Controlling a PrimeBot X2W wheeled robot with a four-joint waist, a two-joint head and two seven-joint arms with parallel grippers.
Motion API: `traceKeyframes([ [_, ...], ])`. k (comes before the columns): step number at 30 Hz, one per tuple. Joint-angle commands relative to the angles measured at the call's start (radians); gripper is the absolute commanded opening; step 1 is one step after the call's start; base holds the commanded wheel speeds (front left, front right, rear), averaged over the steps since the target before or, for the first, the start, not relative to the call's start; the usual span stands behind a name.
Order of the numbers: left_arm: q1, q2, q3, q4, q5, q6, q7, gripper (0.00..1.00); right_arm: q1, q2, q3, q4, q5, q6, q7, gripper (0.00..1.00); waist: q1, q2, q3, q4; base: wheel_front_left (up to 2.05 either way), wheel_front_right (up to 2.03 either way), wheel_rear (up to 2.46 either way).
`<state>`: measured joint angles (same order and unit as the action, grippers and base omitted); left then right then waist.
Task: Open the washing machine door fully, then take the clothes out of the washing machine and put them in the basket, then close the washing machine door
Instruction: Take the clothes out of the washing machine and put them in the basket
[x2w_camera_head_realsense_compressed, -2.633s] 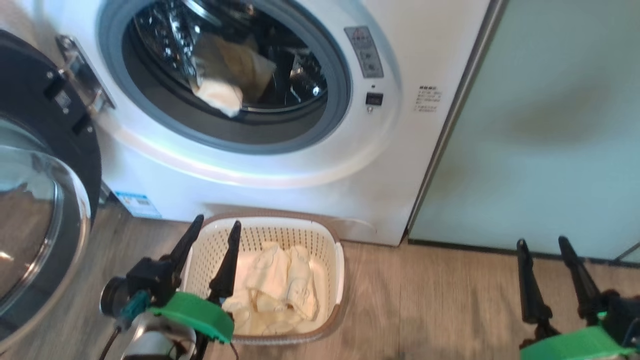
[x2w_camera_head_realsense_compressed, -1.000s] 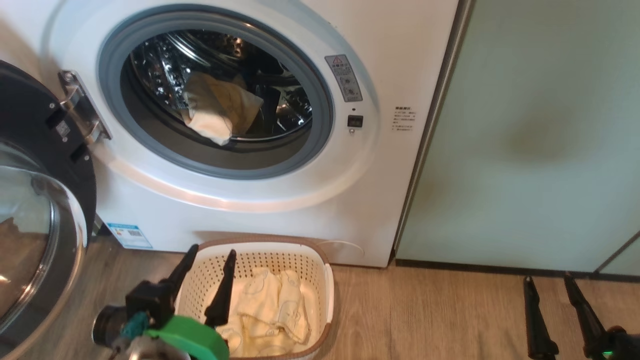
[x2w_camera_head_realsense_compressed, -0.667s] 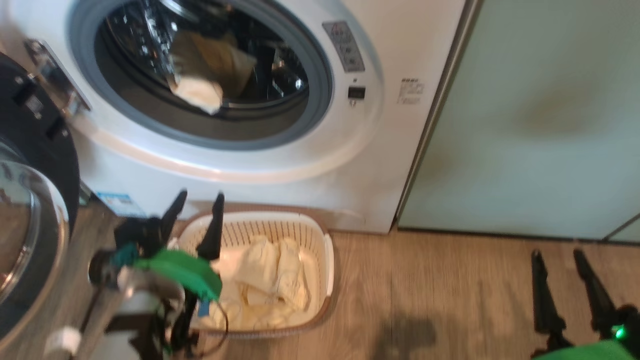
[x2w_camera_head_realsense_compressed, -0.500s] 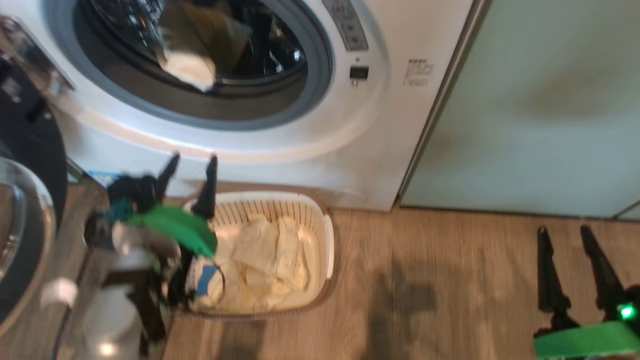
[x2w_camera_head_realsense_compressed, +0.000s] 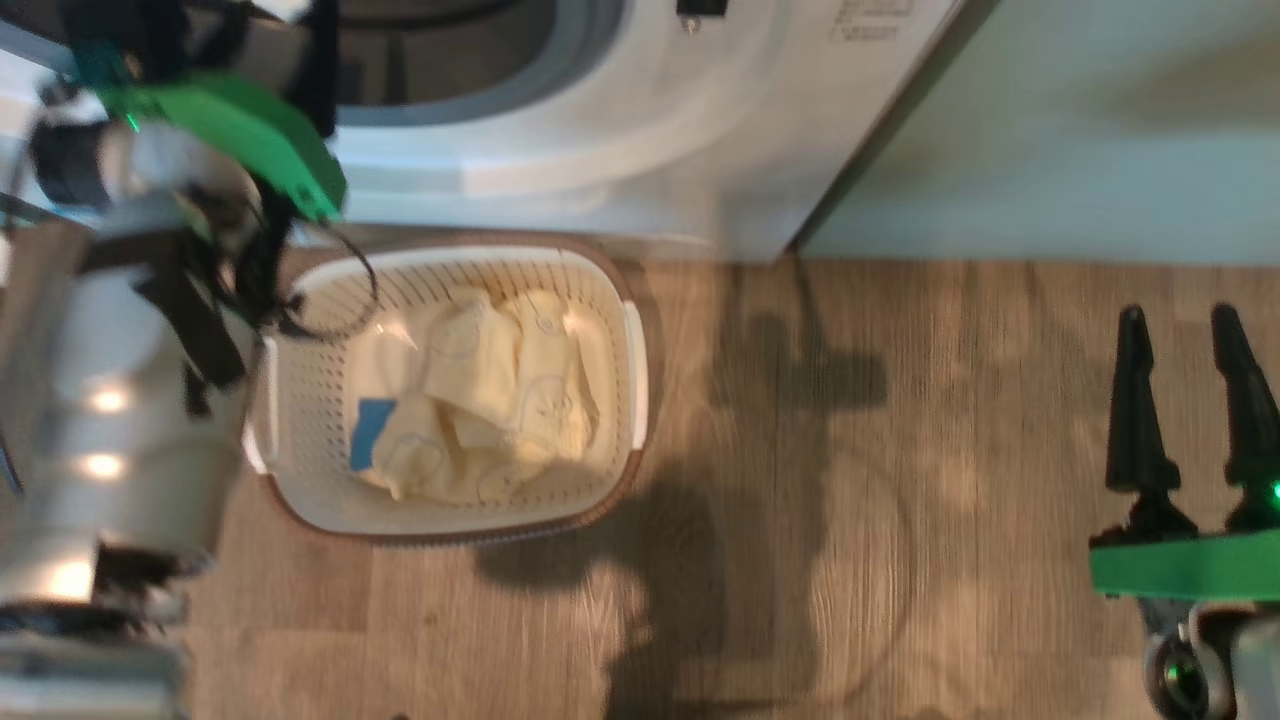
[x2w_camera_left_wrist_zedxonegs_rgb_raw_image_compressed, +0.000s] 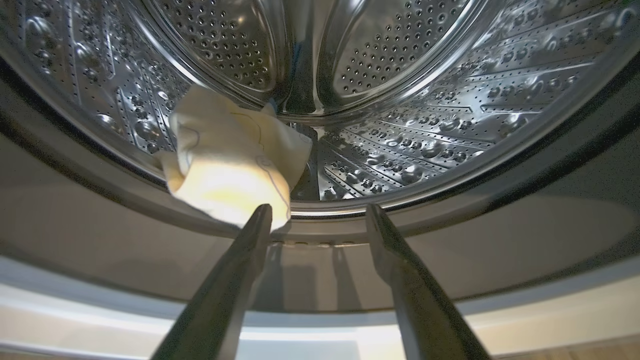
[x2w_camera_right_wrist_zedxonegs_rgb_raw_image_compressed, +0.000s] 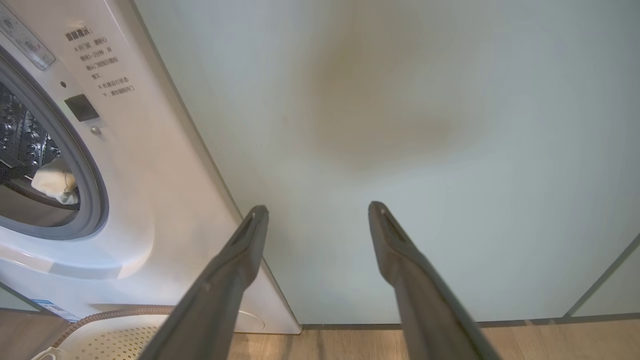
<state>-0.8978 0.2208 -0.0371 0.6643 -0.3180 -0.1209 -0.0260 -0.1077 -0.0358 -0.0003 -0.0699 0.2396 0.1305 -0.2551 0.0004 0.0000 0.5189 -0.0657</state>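
Your left jaws are spread, empty; the bear-print garment (x2w_camera_left_wrist_zedxonegs_rgb_raw_image_compressed: 230, 165) sits just ahead, slightly left, in the drum (x2w_camera_left_wrist_zedxonegs_rgb_raw_image_compressed: 410, 130). Right jaws, spread too, are way off.

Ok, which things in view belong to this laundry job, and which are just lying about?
Job: washing machine; cream garment in its drum; basket; clothes in it; left hand, open, facing the drum.
Lying about: pale green cabinet panel; wood floor.
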Motion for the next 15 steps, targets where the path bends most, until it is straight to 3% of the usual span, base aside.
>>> traceKeyframes([
  [1,-0.05,0.07,0.02,-0.006,-0.004,-0.001,0.011,1.0,-0.022,-0.014,0.022,-0.027,0.013,0.0,-0.007,1.0,-0.0004,0.0,0.058,-0.027,0.0,0.0,0.0],
  [15,-0.337,0.218,-0.036,0.105,0.039,0.001,0.231,1.0,-0.098,-0.014,0.063,-0.015,0.107,0.0,-0.007,1.0,-0.0004,0.0,0.157,-0.104,0.0,0.0,0.0],
])
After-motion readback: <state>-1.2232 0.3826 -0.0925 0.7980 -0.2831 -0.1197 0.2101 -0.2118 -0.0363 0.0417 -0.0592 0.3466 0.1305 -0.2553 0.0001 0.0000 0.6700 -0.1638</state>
